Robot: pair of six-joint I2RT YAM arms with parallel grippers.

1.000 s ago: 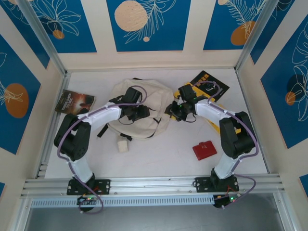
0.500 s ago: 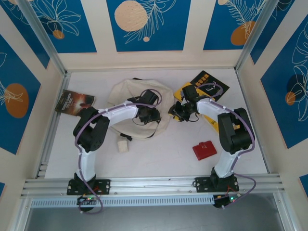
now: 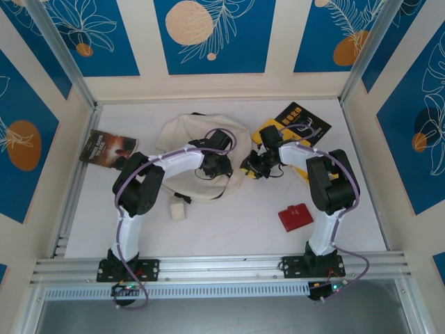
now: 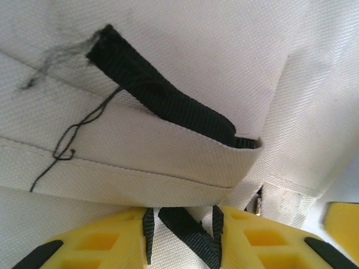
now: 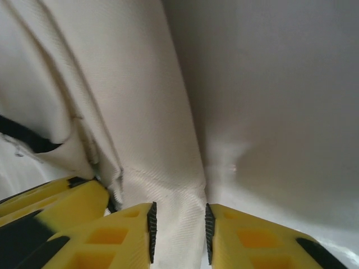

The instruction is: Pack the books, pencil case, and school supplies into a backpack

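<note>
Left gripper (image 4: 181, 217) straddles a black strap (image 4: 188, 238) and a cloth fold of the backpack (image 3: 182, 132); whether it bites yet I cannot tell. Right gripper (image 5: 178, 218) straddles a fold at the bag's right side. The backpack lies mid-worktop (image 3: 236, 223), toward the far edge. The books lie outside it: brown book (image 3: 108, 147) at the left edge, black book (image 3: 304, 118) and yellow book (image 3: 267, 131) by the far right corner. My worry: if I hold strap rather than rim, pulling apart drags the bag instead of opening it. A thin fold could also slip free.
</note>
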